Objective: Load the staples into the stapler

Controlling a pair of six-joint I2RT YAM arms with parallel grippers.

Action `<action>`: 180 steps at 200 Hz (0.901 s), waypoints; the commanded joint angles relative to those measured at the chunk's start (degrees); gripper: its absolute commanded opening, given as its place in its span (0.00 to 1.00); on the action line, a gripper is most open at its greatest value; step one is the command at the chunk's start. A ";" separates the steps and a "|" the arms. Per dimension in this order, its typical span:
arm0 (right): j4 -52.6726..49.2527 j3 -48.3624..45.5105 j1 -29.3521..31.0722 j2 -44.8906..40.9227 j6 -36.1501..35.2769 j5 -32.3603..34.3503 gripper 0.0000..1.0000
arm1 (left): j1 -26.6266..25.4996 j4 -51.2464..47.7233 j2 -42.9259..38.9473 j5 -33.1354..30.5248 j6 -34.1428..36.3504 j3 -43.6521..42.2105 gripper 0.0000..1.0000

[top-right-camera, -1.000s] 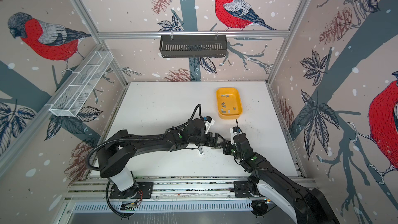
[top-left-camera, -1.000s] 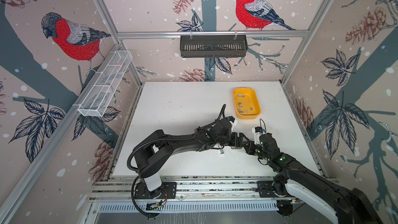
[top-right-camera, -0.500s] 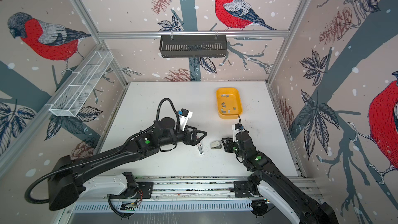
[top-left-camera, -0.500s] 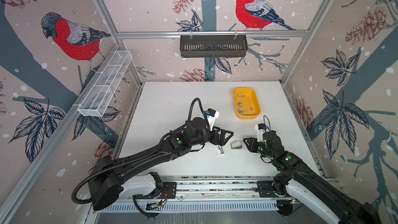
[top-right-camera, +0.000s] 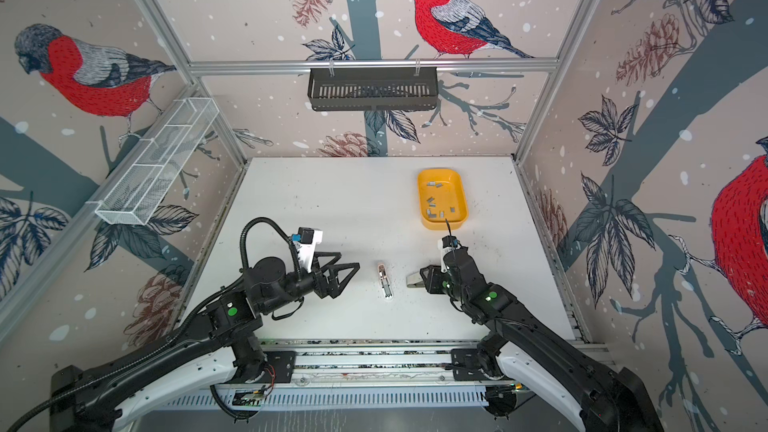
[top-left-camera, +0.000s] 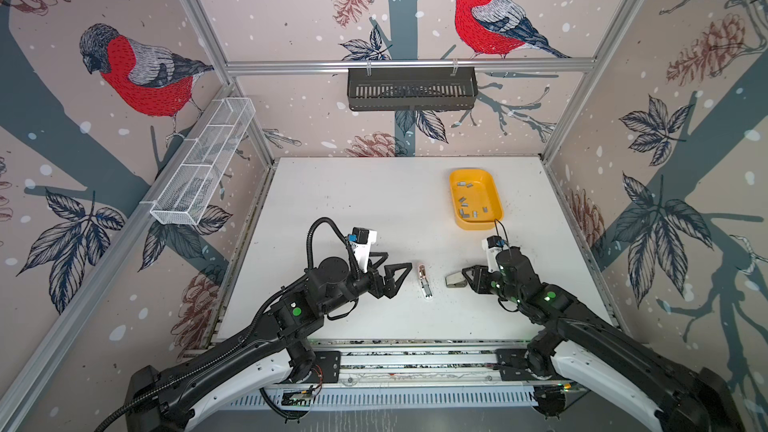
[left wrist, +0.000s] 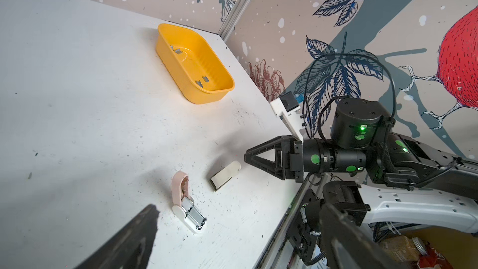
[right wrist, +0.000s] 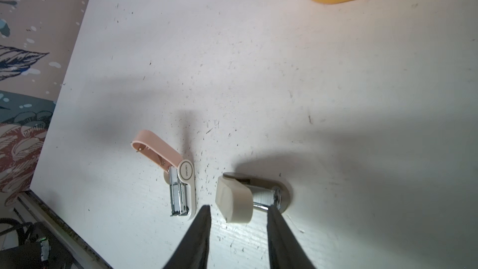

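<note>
I see the staples lying loose in the yellow tray, far right on the counter. The pink stapler lies hinged open, nearer me. The left end effector is spread wide beside it. The right end effector has its jaws apart, held above a beige stapler.

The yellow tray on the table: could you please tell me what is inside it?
Inside the yellow tray, several small grey staples lie scattered on its floor; nothing else shows. In the left wrist view, its near wall hides some of them.
</note>
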 commanded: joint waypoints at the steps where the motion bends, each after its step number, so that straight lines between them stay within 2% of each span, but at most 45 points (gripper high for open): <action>1: 0.28 0.50 2.59 1.45 1.69 3.29 0.37 | 0.08 -0.58 0.83 0.32 1.88 0.70 0.97; 30: 0.27 1.36 4.91 4.52 3.50 5.73 0.35 | 0.06 0.11 1.73 -0.05 1.61 -0.02 0.97; 58: -0.54 1.17 4.65 5.22 5.62 10.43 0.30 | 0.07 2.46 1.57 2.13 0.63 -1.00 0.97; 93: 2.82 -0.12 3.66 5.53 5.23 9.25 0.28 | 0.06 2.05 2.59 3.17 -0.03 -0.50 0.97; 180: 2.48 -1.74 3.22 10.25 5.23 6.80 0.20 | 0.06 3.73 6.93 5.76 -0.59 0.17 0.97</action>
